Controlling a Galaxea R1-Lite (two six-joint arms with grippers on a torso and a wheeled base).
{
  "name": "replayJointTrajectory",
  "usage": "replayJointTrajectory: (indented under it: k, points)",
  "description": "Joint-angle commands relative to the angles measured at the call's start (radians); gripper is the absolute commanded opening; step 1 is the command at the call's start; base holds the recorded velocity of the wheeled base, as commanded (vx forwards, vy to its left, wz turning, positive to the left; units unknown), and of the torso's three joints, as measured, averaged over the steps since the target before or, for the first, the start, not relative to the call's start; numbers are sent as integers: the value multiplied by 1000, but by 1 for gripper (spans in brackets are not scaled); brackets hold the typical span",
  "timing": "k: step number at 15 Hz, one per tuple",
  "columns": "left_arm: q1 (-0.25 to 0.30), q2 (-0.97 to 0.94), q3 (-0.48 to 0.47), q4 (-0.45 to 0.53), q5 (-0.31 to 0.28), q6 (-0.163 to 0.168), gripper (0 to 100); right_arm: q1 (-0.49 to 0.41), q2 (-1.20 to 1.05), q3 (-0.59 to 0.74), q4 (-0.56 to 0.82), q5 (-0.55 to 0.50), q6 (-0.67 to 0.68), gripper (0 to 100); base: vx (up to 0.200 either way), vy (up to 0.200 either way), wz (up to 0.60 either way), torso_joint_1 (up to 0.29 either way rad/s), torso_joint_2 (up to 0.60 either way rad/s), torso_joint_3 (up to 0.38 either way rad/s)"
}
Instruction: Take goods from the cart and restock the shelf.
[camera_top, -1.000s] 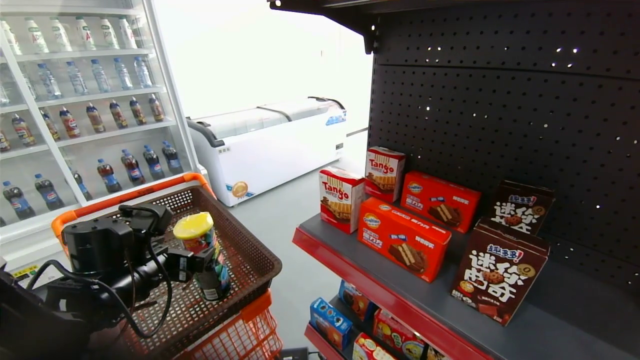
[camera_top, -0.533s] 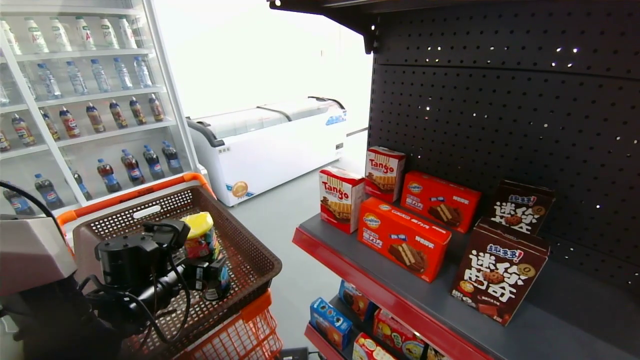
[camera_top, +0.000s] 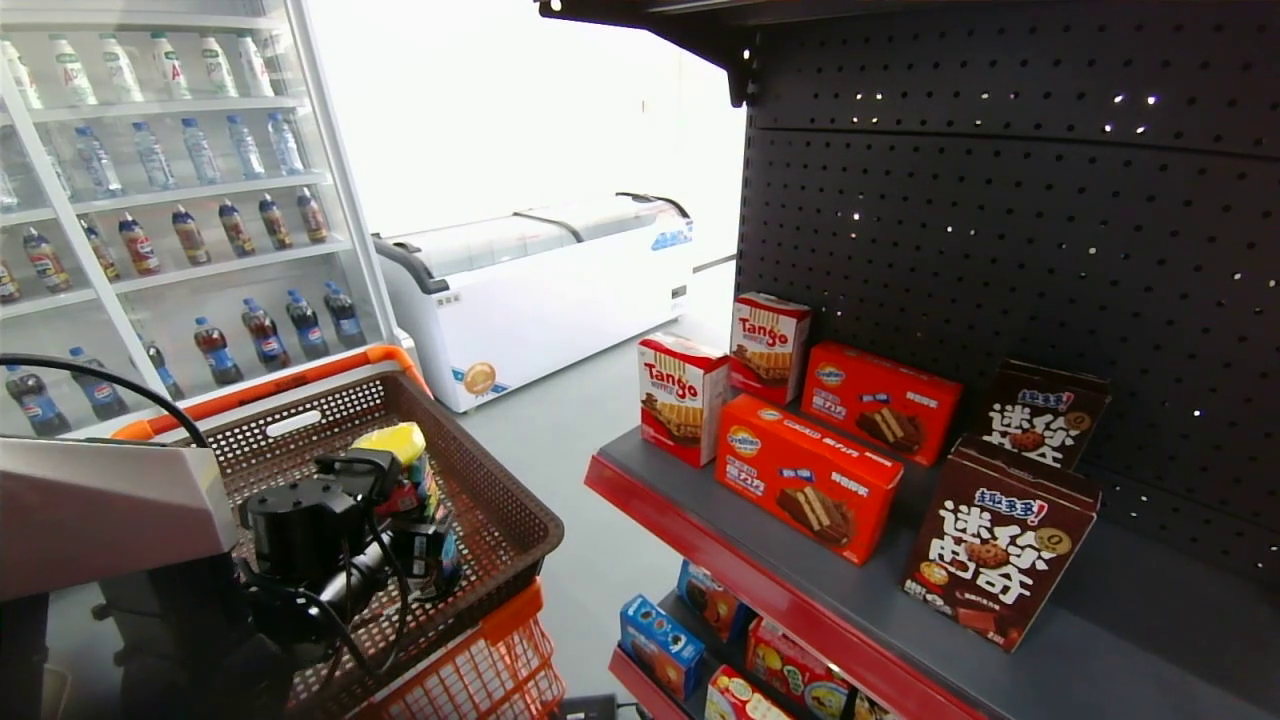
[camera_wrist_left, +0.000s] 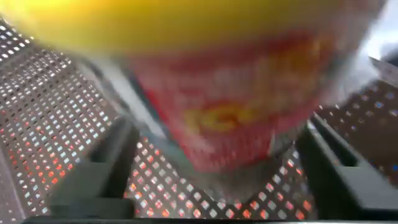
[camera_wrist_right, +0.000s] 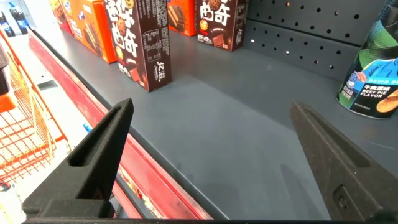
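Here the can (camera_top: 410, 485), yellow-lidded with a red label, sits inside the cart (camera_top: 505, 505) at the near left. It is tilted so its lid leans toward the far left. The left gripper (camera_top: 425, 540) is closing around it. The arm comes in low from the near left, close to level, with its wrist over the cart's near side. Its fingers close on the can's lower half from both sides. In the left wrist view the can (camera_wrist_left: 230, 106) lies between the two dark fingers (camera_wrist_left: 102, 177), with the cart (camera_wrist_left: 50, 112) and its brown mesh behind it.

The right gripper (camera_wrist_right: 211, 106) hangs over a bare stretch of the shelf (camera_wrist_right: 236, 130), jaws spread wide and holding nothing. Dark boxes (camera_wrist_right: 134, 43) stand beyond one finger, and a green can (camera_wrist_right: 373, 74) stands by the pegboard back.

In the head view the shelf (camera_top: 640, 462) runs along the right. It carries wafer boxes (camera_top: 685, 400) at its left end, orange boxes (camera_top: 805, 478) in the middle and dark boxes (camera_top: 995, 545) to the right. A freezer (camera_top: 540, 290) stands beyond the cart, and a drinks cooler (camera_top: 150, 200) stands at the far left.
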Motion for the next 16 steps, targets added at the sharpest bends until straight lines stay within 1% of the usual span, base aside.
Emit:
replayJointTrajectory:
  k: [1,2,4,5,6,7,8,9,10,11,12,13,14,15,16]
  points:
    - [-1,11,-18,6,14,5,0,1,1,0,0,0,0,100,0,0,0,0,0,0]
    - [-4,9,-17,28,19,5,0,1,1,0,0,0,0,100,0,0,0,0,0,0]
    - [-15,6,-15,37,25,7,0,1,1,0,0,0,0,100,0,0,0,0,0,0]
    - [-42,-41,-70,43,27,-13,0,1,1,0,0,0,0,100,0,0,0,0,0,0]
    - [-44,-118,-115,108,-12,-4,0,1,1,0,-2,0,0,100,0,0,0,0,0,0]
    - [-45,-149,-127,155,-41,-1,0,1,1,0,0,0,0,100,0,0,0,0,0,0]
    - [-62,-262,-158,281,-150,1,0,1,1,0,0,0,0,100,0,0,0,0,0,0]
    - [-68,-320,-178,351,-197,8,0,1,1,0,0,0,0,100,0,0,0,0,0,0]
    - [-78,-366,-204,420,-217,21,0,1,1,0,0,0,0,100,0,0,0,0,0,0]
    - [-96,-426,-250,525,-245,24,0,1,1,0,0,0,0,100,0,0,0,0,0,0]
    - [-104,-465,-288,597,-260,19,0,1,1,0,0,0,0,100,0,0,0,0,0,0]
    - [-114,-512,-317,678,-289,19,0,1,1,0,0,0,0,100,0,0,0,0,0,0]
    - [-127,-554,-323,736,-326,18,0,1,1,0,0,0,0,100,0,0,0,0,0,0]
    - [-131,-589,-322,766,-354,18,0,1,1,0,0,0,0,100,0,0,0,0,0,0]
    - [-140,-613,-319,773,-400,18,0,1,1,0,0,0,0,100,0,0,0,0,0,0]
